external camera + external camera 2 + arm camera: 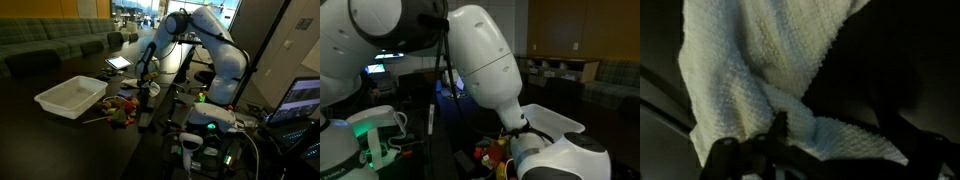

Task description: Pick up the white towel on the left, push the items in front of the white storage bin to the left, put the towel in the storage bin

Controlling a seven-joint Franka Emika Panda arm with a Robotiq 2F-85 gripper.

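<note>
The white towel (750, 70) fills the upper left of the wrist view, rumpled on the dark table, one corner reaching toward the right. My gripper (825, 160) is open just above it, its dark fingers (725, 155) wide apart at the bottom edge with nothing clamped. In an exterior view the gripper (143, 82) hangs low over the table beside a small white patch, the towel (152, 89). The white storage bin (60, 100) stands to the left, with the small coloured items (118, 108) in front of it. From the opposite side, the bin (560, 122) and items (492, 155) show behind my arm.
A tablet-like screen (118, 62) lies on the table beyond the gripper. A green sofa (50, 45) lines the back. A laptop (300, 100) and cabled gear with a green light (205, 125) sit near the robot's base. The arm's white body (480, 60) blocks much of one exterior view.
</note>
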